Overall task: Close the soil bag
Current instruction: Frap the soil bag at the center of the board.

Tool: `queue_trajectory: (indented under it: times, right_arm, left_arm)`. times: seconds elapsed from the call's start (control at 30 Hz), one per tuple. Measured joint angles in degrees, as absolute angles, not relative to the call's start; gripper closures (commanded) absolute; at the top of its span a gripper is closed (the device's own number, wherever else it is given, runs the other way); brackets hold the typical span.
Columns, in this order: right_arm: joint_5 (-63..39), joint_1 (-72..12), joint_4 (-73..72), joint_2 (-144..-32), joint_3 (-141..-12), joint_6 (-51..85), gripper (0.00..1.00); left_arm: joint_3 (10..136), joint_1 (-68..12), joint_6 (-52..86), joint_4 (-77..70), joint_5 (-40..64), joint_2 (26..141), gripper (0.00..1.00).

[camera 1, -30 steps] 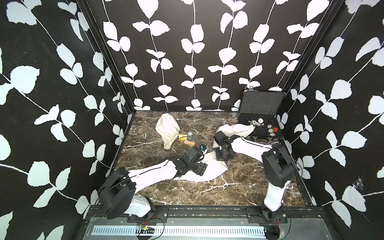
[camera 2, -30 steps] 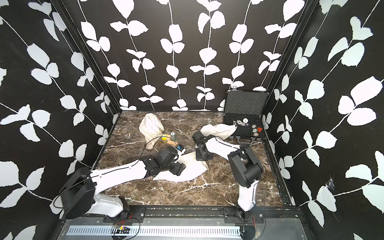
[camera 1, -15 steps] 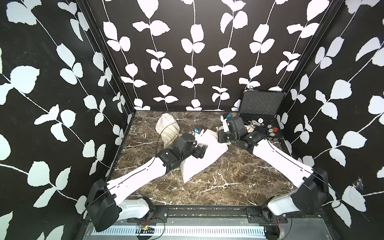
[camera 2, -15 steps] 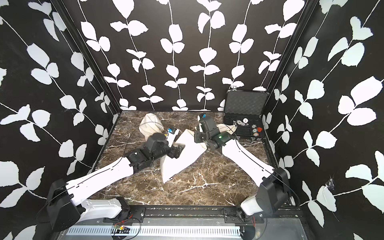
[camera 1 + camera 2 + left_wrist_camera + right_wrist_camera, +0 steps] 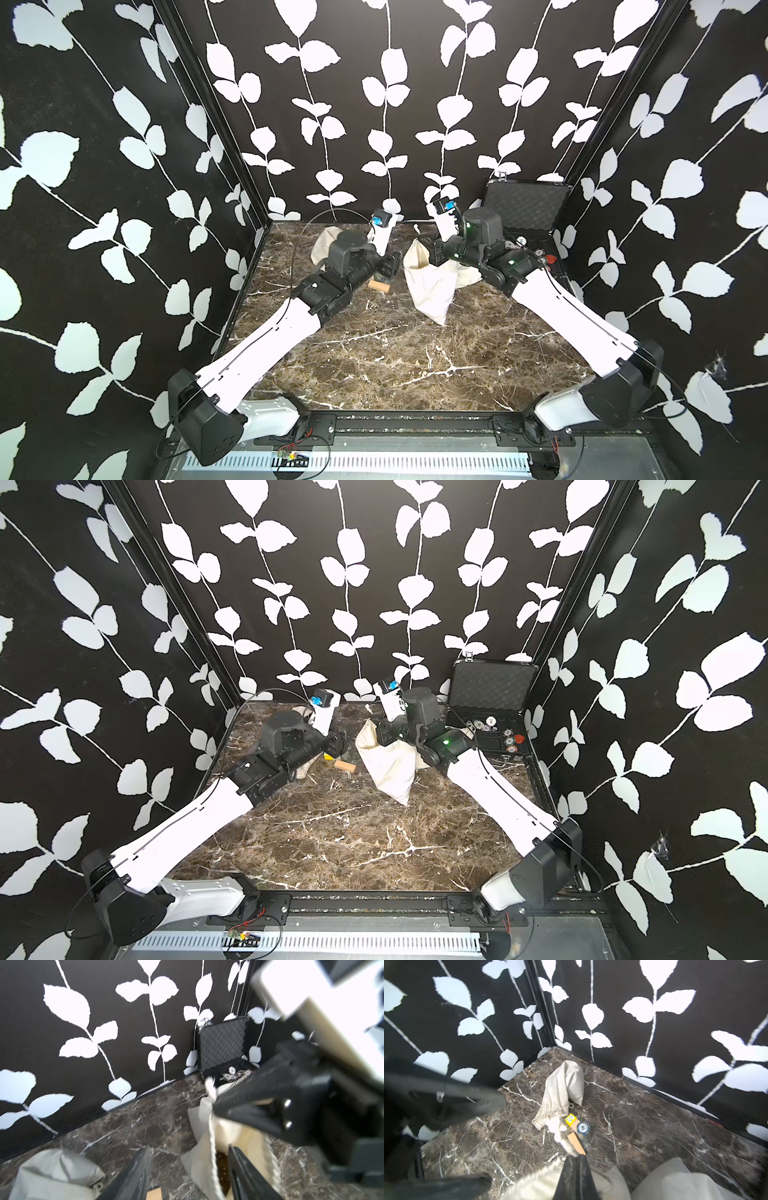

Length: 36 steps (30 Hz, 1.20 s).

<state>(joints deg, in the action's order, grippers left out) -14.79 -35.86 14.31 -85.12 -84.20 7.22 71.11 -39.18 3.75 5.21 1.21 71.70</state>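
Black walls printed with white leaf vines close in a dark marble worktop (image 5: 374, 353). The soil bag (image 5: 430, 286), a cream cloth sack, stands a little right of centre toward the back, its lower corner pointing to the front edge. Its mouth is open: the left wrist view shows dark soil inside.

The right fingers (image 5: 574, 1169) are pressed together on the rim of the bag's mouth, and the white hem runs down from their tips. The left fingers (image 5: 392, 262) stand apart just beside the mouth on its left. They grip nothing. In the left wrist view the edge of the bag's mouth shows in the gap between them, and whether either finger touches the fabric I cannot tell through the blur.

A second cloth bag (image 5: 564, 1084) lies slumped in the back left corner, its neck loose. Near that neck sit a yellow die (image 5: 570, 1119), a blue poker chip (image 5: 583, 1128) marked 50 and a small wooden block (image 5: 380, 286), the three close together and left of the soil bag. Another cream bag (image 5: 467, 276) lies just behind the soil bag, partly under the right arm. An open black case (image 5: 524, 208) with a foam-lined lid stands in the back right corner, with poker chips (image 5: 490, 721) in its tray.
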Motion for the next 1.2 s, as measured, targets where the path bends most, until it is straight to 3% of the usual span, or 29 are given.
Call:
queue_trajectory:
  times: [0.23,0.53,1.07,1.2]
  right_arm:
    - [-18.46,-35.86,10.31,-86.19,-82.04,5.54,1.0]
    - [-18.9,-34.89,7.01,-86.52,-80.36,5.8,1.0]
    - [-23.42,-36.01,3.86,-86.54,-78.76,6.66,1.0]
    - [-23.4,-35.97,3.7,-86.8,-78.7,7.11,1.0]
  left_arm:
    - [73.41,-37.87,7.57,2.13,7.86,76.4,0.44]
    - [73.45,-37.54,12.47,0.27,10.76,80.49,0.59]
    - [72.58,-37.12,17.76,-6.55,12.53,80.68,0.64]
    - [70.83,-36.82,19.16,-8.27,12.62,80.68,0.84]
